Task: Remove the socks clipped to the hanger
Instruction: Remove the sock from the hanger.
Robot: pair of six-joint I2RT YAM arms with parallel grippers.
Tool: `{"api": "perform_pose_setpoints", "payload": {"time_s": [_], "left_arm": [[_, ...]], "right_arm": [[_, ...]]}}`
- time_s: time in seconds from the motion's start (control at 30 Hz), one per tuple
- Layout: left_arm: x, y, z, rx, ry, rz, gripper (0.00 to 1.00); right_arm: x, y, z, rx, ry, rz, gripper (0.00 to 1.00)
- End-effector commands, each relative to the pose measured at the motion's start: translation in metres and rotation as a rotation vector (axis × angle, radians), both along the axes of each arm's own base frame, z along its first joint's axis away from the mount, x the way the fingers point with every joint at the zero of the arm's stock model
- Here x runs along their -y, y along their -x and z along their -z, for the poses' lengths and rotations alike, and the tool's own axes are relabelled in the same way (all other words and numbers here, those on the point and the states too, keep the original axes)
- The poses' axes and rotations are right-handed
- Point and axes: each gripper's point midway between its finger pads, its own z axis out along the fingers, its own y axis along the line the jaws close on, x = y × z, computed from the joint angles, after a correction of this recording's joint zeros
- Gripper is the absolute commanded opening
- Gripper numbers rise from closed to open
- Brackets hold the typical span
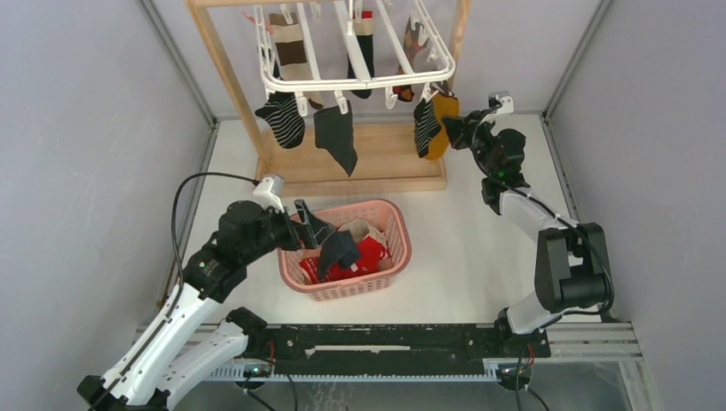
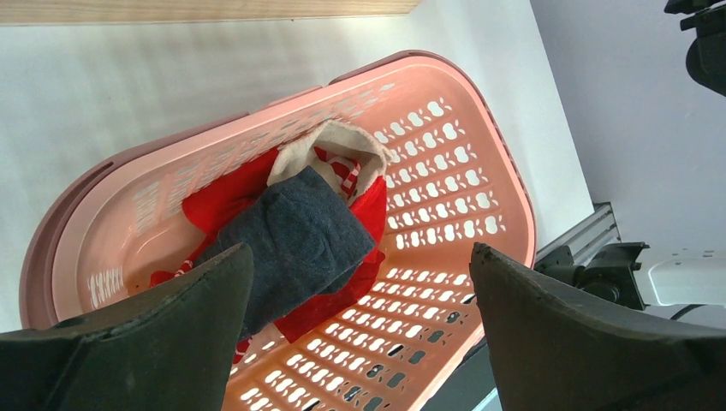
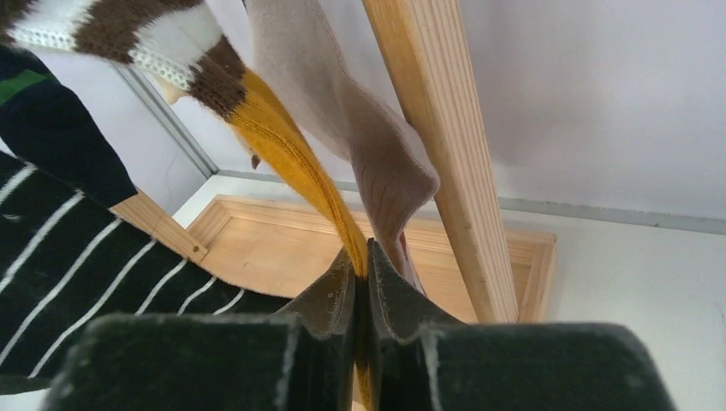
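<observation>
- Top external view: the hanger (image 1: 360,83) is hung on the wooden stand (image 1: 229,81), and socks (image 1: 336,137) are clipped along its near rail and further back.
- At the hanger's near right corner, the mustard sock (image 1: 443,116) is pinched by the right jaws, which are pressed shut on its fabric.
- A striped sock (image 1: 425,128) is hung from the hanger just left of that corner.
- In front of the hanger, a pink basket (image 1: 395,244) is set on the table (image 1: 479,257); a grey sock (image 2: 291,240) is laid over red socks (image 2: 231,188) inside.
- In front of the hanger's left end, the left jaws are spread fully wide, with nothing gripped.
</observation>
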Motion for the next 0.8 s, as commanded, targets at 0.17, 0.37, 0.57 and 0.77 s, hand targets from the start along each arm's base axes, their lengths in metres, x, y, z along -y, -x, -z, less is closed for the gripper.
{"api": "perform_pose_setpoints", "payload": {"time_s": [0.17, 0.37, 0.57, 0.77], "left_arm": [[0.001, 0.000, -0.034, 0.078, 0.049, 0.008, 1.00], [0.000, 0.003, -0.036, 0.083, 0.062, 0.007, 1.00], [0.001, 0.003, -0.036, 0.084, 0.070, 0.008, 1.00], [0.005, 0.004, -0.034, 0.079, 0.091, 0.021, 1.00]], "right_arm": [[-0.011, 0.042, -0.070, 0.102, 0.011, -0.030, 0.12], [-0.022, 0.073, -0.080, 0.102, 0.033, -0.048, 0.10], [-0.040, 0.110, -0.089, 0.118, 0.079, -0.071, 0.09], [-0.055, 0.142, -0.090, 0.104, 0.100, -0.112, 0.09]]}}
